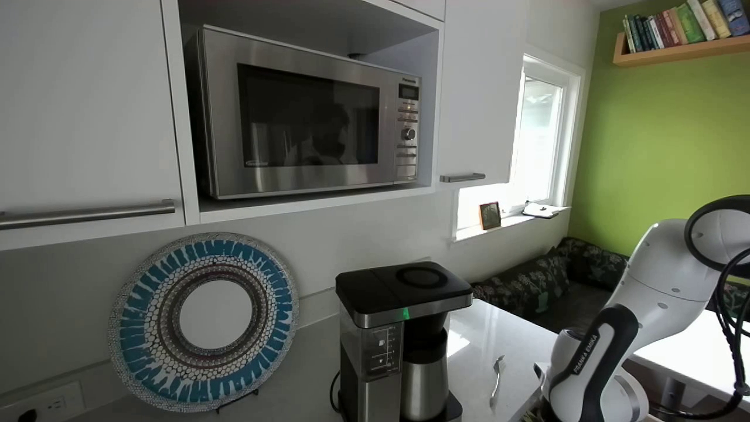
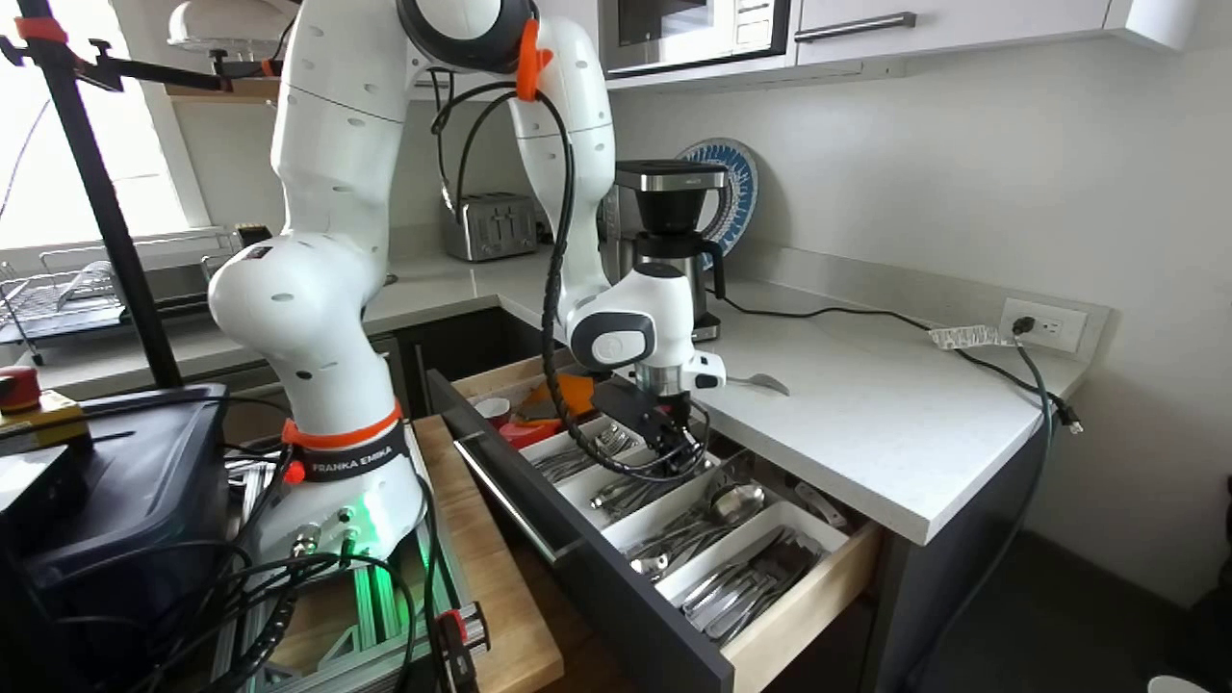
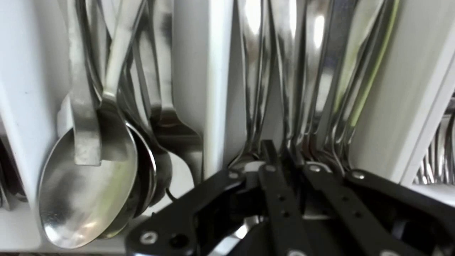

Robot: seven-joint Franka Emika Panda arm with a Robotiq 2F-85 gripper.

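My gripper (image 3: 282, 153) points down into the open cutlery drawer, seen also in an exterior view (image 2: 679, 448). Its black fingertips are close together among the necks of metal cutlery (image 3: 291, 106) in one white compartment. Their lower ends of this cutlery are mostly hidden under the gripper. A narrow dark gap lies between the fingers; whether they pinch a piece is hidden. To the left in the wrist view, past a white divider (image 3: 217, 89), lie large spoons (image 3: 85, 192). To the right, fork tines (image 3: 437, 156) show in another compartment.
The drawer's wooden side (image 2: 808, 616) and dark front (image 2: 577, 549) surround the tray. The white counter edge (image 2: 828, 462) overhangs beside the gripper. A metal utensil (image 2: 762, 383) lies on the counter near the coffee maker (image 2: 671, 207). Black cable (image 2: 563, 241) hangs along the arm.
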